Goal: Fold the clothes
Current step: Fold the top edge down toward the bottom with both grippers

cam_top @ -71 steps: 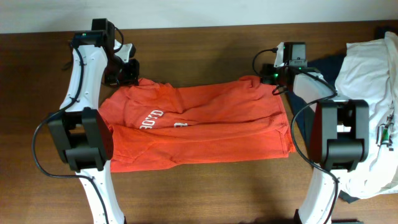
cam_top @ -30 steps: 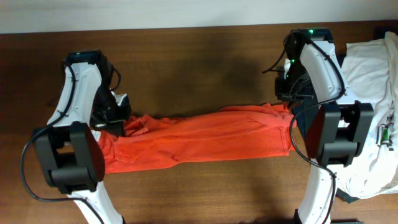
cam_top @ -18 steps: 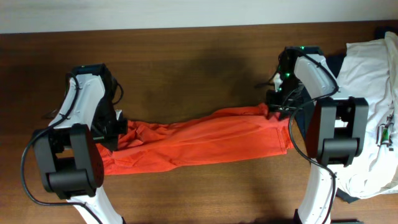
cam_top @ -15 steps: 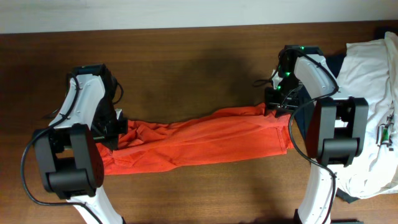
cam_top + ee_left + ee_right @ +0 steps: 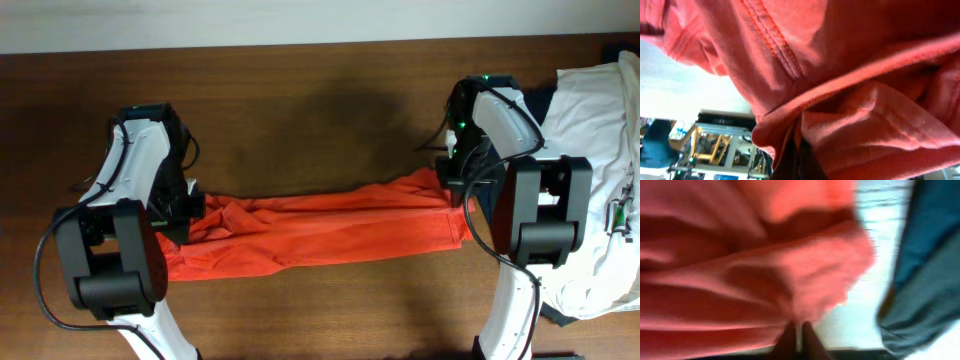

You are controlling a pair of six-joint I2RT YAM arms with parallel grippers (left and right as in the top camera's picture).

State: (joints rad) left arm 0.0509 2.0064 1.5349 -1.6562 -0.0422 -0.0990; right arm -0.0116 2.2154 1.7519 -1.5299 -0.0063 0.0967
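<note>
The orange-red T-shirt (image 5: 310, 230) lies as a long band across the front of the table, its far edge lifted and pulled toward the front. My left gripper (image 5: 188, 208) is shut on the shirt's left end, and the cloth (image 5: 840, 90) fills the left wrist view. My right gripper (image 5: 450, 185) is shut on the shirt's right far corner, and the cloth (image 5: 740, 270) fills the right wrist view too. The lettering is hidden in the folds.
A white garment (image 5: 600, 150) lies heaped at the right edge, with a dark navy garment (image 5: 525, 105) under it, also seen in the right wrist view (image 5: 925, 280). The brown table (image 5: 320, 110) stretches behind the shirt.
Both grippers have carried the shirt's far edge from the back toward the front, so the spread shirt is now doubled into a narrow band. The right gripper has risen a little higher.
</note>
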